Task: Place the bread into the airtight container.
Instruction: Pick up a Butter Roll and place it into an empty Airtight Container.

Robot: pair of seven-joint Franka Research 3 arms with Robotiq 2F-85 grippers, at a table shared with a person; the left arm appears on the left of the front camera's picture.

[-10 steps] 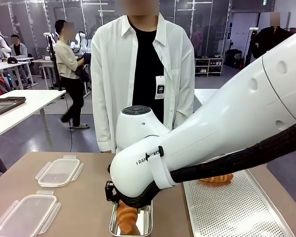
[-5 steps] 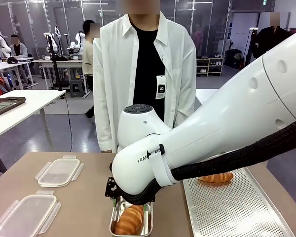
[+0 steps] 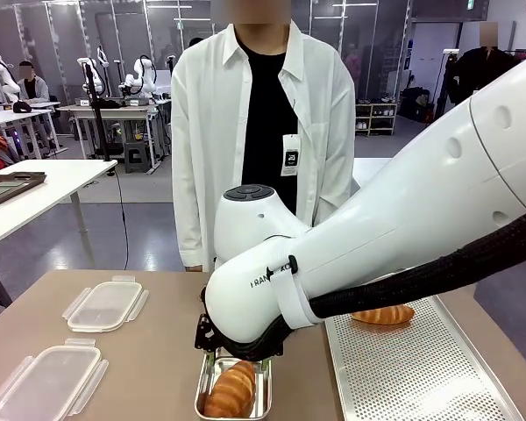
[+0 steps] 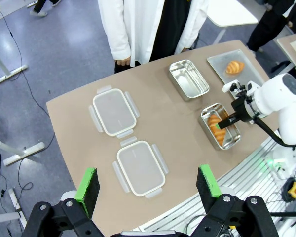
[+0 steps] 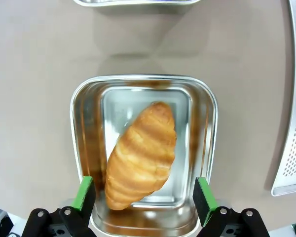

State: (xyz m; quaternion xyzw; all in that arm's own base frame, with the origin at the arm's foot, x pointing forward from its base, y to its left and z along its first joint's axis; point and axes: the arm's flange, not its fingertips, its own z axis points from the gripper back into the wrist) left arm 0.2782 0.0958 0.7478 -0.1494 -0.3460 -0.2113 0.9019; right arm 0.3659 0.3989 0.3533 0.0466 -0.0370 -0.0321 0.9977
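Bread (image 5: pixel 140 155) laid in the steel container (image 5: pixel 209 123) beneath the spread, empty right gripper (image 5: pixel 144 194).
Judged soft, light, crushable; best pinched gently across its thick middle. Left gripper (image 4: pixel 147 185) is spread, empty.

container (image 3: pixel 266 390) far end behind arm (image 3: pixel 377 254), second container (image 5: pixel 133 2) cropped

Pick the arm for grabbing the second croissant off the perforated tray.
Right, probably. The right end effector is open, low over the filled container, next to the tray holding that croissant. The left end effector hangs high above the lids on the table's other side.
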